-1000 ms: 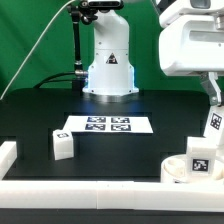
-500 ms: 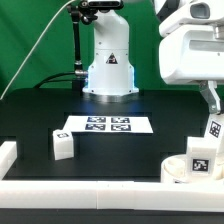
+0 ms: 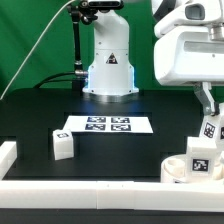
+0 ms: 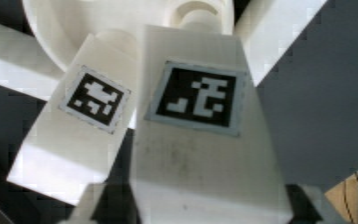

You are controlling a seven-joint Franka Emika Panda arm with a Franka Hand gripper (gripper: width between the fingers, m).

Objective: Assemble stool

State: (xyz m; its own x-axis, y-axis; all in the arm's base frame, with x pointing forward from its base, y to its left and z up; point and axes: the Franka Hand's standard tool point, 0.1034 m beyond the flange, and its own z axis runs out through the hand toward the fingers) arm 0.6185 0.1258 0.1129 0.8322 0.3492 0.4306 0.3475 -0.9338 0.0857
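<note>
The round white seat (image 3: 178, 168) lies at the exterior view's lower right, and a tagged white leg (image 3: 200, 156) stands on it. My gripper (image 3: 208, 110) hangs just above and to the right, shut on another tagged leg (image 3: 211, 129) that dangles close beside the standing one. In the wrist view the held leg (image 4: 197, 100) fills the picture between my dark fingers (image 4: 115, 200), my gripper (image 4: 202, 208) closed on its sides, with the seat (image 4: 185, 18) beyond its far end. A second tagged white face (image 4: 91, 100) lies right beside it; I cannot tell whether it is a separate leg. A loose leg (image 3: 62, 146) sits on the black table at the left.
The marker board (image 3: 105, 125) lies flat mid-table in front of the robot base (image 3: 108, 60). Long white rails (image 3: 90, 187) run along the front edge, with a short white block (image 3: 8, 155) at the left. A green backdrop stands behind.
The gripper has carried the held leg slightly down and toward the exterior view's left, closer to the seat and the leg standing on it. Nothing else has moved.
</note>
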